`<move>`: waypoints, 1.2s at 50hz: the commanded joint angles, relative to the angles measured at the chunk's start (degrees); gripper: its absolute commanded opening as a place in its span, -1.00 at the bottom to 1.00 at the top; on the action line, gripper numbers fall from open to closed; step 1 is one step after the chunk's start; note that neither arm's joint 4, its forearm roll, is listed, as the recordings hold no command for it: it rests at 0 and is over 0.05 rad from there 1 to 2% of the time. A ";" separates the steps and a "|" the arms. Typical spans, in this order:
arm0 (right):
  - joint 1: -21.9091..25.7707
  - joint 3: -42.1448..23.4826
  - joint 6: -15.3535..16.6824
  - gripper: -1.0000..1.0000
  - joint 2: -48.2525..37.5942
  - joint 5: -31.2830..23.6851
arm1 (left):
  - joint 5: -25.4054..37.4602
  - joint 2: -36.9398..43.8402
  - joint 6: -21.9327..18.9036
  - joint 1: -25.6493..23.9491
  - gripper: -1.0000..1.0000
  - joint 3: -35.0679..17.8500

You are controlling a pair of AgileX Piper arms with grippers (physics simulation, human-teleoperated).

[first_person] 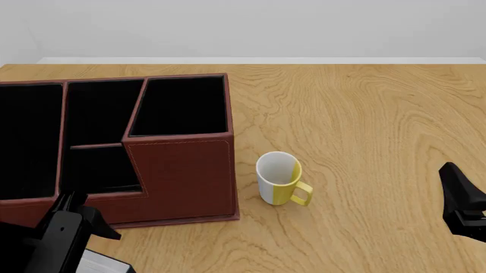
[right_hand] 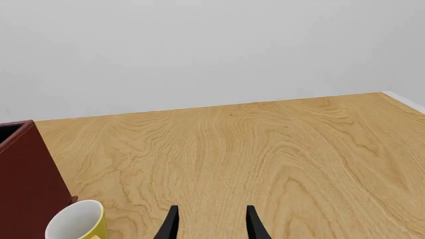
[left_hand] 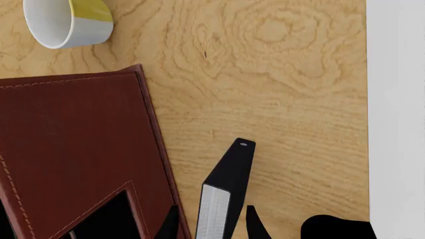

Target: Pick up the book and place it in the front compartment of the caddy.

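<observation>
my left gripper (left_hand: pixel 207 224): matte black, two thin pointed fingers
my right gripper (right_hand: pixel 210 222): same black tapered fingers
my arm bodies: black, angular, blocky

A pale wooden table (first_person: pixel 357 114) fills most of the front view, its surface a light honey colour with swirling grain that loops in broad rings across the middle and right of the frame. Its far edge runs straight across the upper part of the picture, where a thin white skirting strip (first_person: pixel 258 60) meets a plain, pale grey wall (first_person: pixel 243 28). The wall is bare and evenly lit, shading slightly darker toward the top. In the right wrist view the same wall fills the upper half above the tabletop. Light is soft and diffuse, with only faint shadows on the wood.
</observation>
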State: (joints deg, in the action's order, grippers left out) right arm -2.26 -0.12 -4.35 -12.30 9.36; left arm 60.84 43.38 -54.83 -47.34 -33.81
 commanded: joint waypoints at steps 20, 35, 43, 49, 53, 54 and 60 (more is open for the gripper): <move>-0.11 0.03 0.47 1.00 -0.91 0.75 | -7.70 3.80 2.97 -0.70 1.00 5.82; -0.24 0.07 0.69 1.00 -1.32 1.18 | -6.83 2.79 1.70 1.02 -1.00 6.63; -0.12 0.07 0.84 1.00 -1.42 1.33 | -3.21 -0.63 0.43 1.79 -1.00 4.60; -0.07 0.06 1.04 1.00 -0.55 0.46 | 3.43 -5.23 2.38 -1.68 -1.00 0.79; 0.05 0.04 1.20 1.00 0.62 -0.68 | 8.46 -7.73 2.61 -3.47 -1.00 -1.58; 0.09 0.04 1.23 1.00 1.17 -1.17 | 9.03 -7.76 2.31 -3.69 -1.00 -2.27; 0.31 0.06 1.57 1.00 1.62 -1.62 | 9.06 -6.67 5.19 -7.72 -1.00 -3.55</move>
State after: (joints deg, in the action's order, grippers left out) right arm -2.21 -0.07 -3.18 -11.89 8.89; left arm 65.82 38.41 -51.05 -50.95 -33.68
